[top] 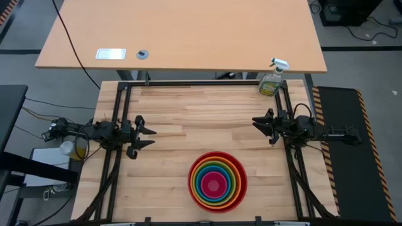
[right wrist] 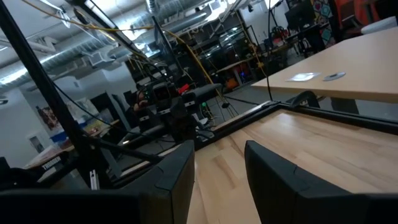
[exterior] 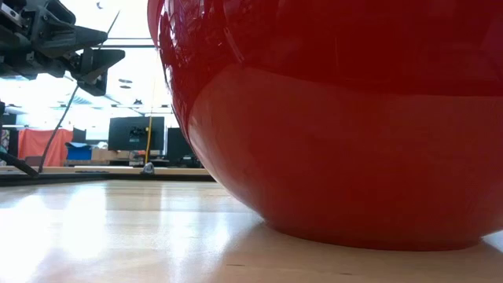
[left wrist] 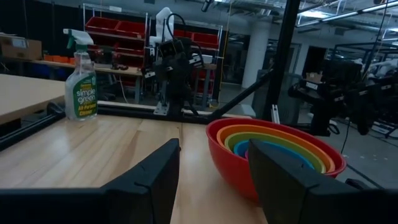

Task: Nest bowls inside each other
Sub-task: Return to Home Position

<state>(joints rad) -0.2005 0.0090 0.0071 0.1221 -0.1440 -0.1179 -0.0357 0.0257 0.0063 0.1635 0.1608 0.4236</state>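
Several bowls (top: 217, 182) sit nested one inside another near the table's front edge, right of the middle: red outermost, then orange, green and blue rings, with magenta-pink at the centre. The red bowl (exterior: 338, 118) rests by its base on the wooden tabletop and fills the low view. The stack (left wrist: 273, 146) also shows in the left wrist view. My left gripper (top: 152, 137) (left wrist: 214, 155) hovers open at the table's left side, pointing level toward the right. My right gripper (top: 257, 124) (right wrist: 221, 155) hovers open at the right side, pointing left. Neither has anything between its fingers.
A green spray bottle (top: 271, 80) (left wrist: 81, 81) stands at the table's far right corner. A black frame rail (top: 201, 83) runs along the far edge, and rails run down both sides. Bare wood (top: 201, 119) lies between the two grippers.
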